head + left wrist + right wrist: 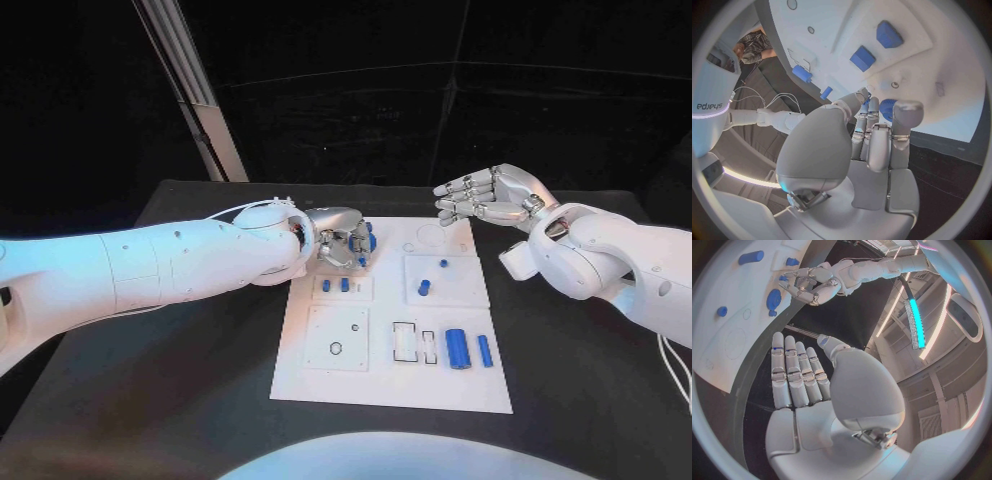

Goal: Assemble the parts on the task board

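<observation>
The white task board [378, 385] lies in the middle of the black table. My left hand [339, 243] hovers at the board's far left corner, fingertips pinching a small blue part beside a round blue part [886, 108], which lies on the board. That round blue part [773, 299] also shows beside the left hand's [807, 285] fingertips in the right wrist view. My right hand [490, 196] is raised above the board's far right corner, fingers apart and holding nothing. Two small blue parts [335, 285] stand just below the left hand. Two long blue parts [459, 349] lie near the front right.
More blue parts [426, 287] sit on the raised square at the board's right middle. Empty slots and outlines [405, 342] mark the board's front half. A slanted metal post [195, 90] stands behind the table's far left. Bare black table [173, 380] flanks the board.
</observation>
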Controlling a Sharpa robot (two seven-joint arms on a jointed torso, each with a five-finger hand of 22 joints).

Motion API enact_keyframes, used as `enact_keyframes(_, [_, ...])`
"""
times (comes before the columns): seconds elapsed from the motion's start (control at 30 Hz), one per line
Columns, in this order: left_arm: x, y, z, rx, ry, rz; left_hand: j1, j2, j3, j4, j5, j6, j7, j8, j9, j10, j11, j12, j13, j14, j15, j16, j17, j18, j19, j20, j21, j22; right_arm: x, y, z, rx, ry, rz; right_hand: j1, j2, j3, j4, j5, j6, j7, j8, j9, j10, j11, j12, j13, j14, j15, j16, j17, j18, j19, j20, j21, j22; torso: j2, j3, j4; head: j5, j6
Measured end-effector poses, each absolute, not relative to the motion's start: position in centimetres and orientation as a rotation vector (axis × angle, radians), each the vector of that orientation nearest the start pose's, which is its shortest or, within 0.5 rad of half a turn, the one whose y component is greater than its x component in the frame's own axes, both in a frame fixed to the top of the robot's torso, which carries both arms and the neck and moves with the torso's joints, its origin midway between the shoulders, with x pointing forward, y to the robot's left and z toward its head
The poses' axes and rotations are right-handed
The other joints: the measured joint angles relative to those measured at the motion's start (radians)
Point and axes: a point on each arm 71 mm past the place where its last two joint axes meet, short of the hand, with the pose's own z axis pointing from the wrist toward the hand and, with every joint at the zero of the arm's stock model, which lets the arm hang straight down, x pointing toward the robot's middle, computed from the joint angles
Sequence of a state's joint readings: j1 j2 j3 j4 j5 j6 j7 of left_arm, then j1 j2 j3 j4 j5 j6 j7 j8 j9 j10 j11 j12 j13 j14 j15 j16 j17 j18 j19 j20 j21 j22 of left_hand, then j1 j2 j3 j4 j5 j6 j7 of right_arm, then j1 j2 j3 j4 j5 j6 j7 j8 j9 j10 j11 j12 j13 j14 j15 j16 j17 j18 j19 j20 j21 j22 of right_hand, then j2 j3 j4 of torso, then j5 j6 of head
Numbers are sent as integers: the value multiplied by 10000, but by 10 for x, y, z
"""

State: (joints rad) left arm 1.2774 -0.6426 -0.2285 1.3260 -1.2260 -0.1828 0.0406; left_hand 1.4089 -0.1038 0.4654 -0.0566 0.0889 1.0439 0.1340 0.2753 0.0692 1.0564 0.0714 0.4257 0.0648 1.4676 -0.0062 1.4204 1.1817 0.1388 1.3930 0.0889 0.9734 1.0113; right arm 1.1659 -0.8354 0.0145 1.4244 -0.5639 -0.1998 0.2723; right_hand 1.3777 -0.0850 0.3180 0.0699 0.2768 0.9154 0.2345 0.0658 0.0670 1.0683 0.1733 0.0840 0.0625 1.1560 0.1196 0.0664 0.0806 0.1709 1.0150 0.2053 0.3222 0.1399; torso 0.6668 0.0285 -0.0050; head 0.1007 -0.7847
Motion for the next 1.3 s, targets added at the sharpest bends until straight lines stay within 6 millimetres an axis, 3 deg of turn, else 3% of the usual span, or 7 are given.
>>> enact_keyframes(0.5, [503, 195, -226, 655, 19430, -7907, -39, -41, 27, -28, 0, 0, 0, -35, -1, 35, -35, -39, -1, 0, 1, 0, -32, 1, -1, 1, 0, -2, 502, -222, -184, 5722, 16418, 13225, 0, 0, 0, 0, 0, 0, 0, 0, 0, 0, 0, 0, 0, 0, 0, 0, -7, 0, 0, 0, 0, 1, 15, 9, -15, 2, -22])
enact_keyframes(0.87, [505, 201, -228, 365, 19823, -7793, -129, -57, 26, -28, 0, 32, 33, -76, -6, 34, -35, -87, 0, -5, 5, 0, -126, 1, -1, 1, -46, -78, 502, -222, -184, 5722, 16425, 13228, 0, 0, 0, 0, 0, 0, 0, 0, 0, 0, 0, 0, 0, 0, 0, 0, -6, 0, 0, 0, 0, 2, 19, 17, -37, 25, -15])
enact_keyframes(1.3, [507, 189, -232, 382, 20235, -7643, -168, -96, 26, -28, 0, 33, 33, -76, -5, 34, -34, -87, 0, -6, 7, 0, -131, 2, -1, 1, -116, -133, 502, -222, -184, 5709, 16431, 13235, 0, 0, 0, 0, 0, 0, 0, 0, 0, 0, 0, 0, 0, 0, 0, 0, -5, 0, 0, 0, 0, -7, 20, 18, -37, 22, -30])
